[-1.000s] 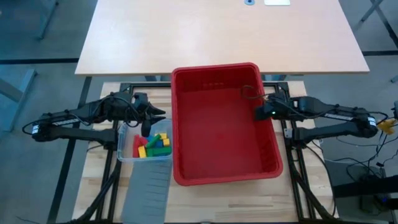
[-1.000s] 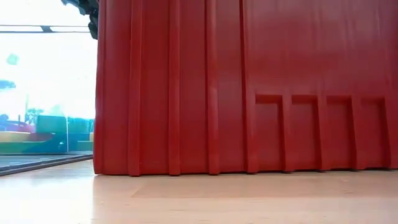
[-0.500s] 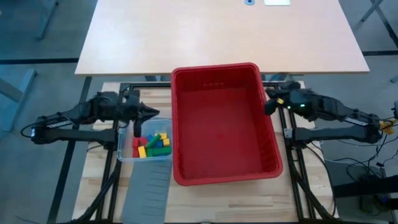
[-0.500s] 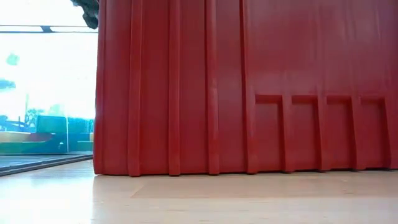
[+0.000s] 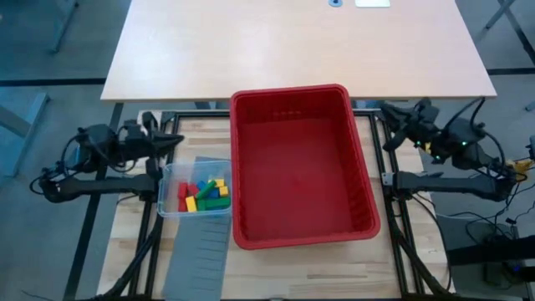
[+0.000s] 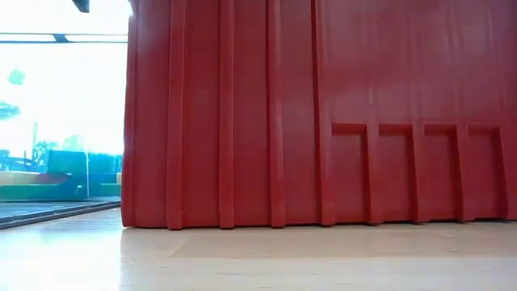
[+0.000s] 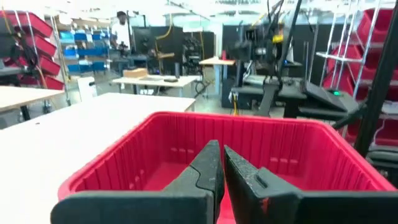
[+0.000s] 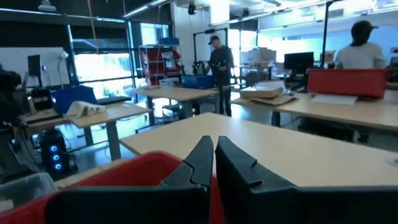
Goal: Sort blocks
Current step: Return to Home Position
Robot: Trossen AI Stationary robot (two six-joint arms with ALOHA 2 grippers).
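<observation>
Several red, yellow, green and blue blocks [image 5: 203, 193] lie in a small clear tub [image 5: 167, 205] on the table, left of a large red bin [image 5: 301, 167]. The blocks [image 6: 48, 174] also show through the tub wall in the low view. My left gripper [image 5: 175, 140] is shut and holds nothing, raised left of the bin and beyond the tub; it points level at the red bin [image 7: 186, 143]. My right gripper [image 5: 391, 117] is shut and holds nothing, raised off the bin's far right corner. Both pairs of fingers, left gripper [image 7: 221, 163] and right gripper [image 8: 213, 152], meet at the tips.
A grey slotted panel [image 5: 201, 259] lies at the near edge in front of the tub. A second, light wooden table [image 5: 292, 46] stands behind. The red bin's wall [image 6: 323, 113] fills most of the low view. People stand in the room beyond.
Both arms have drawn back and risen. My left gripper left the space over the tub, moved toward the table's left edge and shut. My right gripper came up out of the bin's far right part, moved past its right rim, swung up to level and shut.
</observation>
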